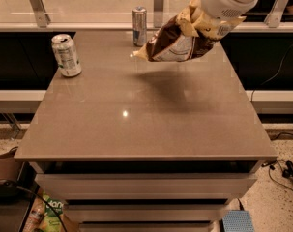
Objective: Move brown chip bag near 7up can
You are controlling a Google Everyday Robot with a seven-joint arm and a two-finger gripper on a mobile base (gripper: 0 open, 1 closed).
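My gripper, upper right, clamps the brown chip bag; sweeping left, its dangling end could topple the slim can.

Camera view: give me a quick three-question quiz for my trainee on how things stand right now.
1. True or false: the dark brown crinkly chip bag rests on the grey tabletop.
2. Which can stands nearer the bag? A: the short silvery-white can with green print. B: the slim silver-and-blue can.
3. Fill in: the gripper, above the table's far right part, is shut on the ____.

Key: 1 false, the bag hangs in the air above its shadow. 2 B. 3 chip bag.
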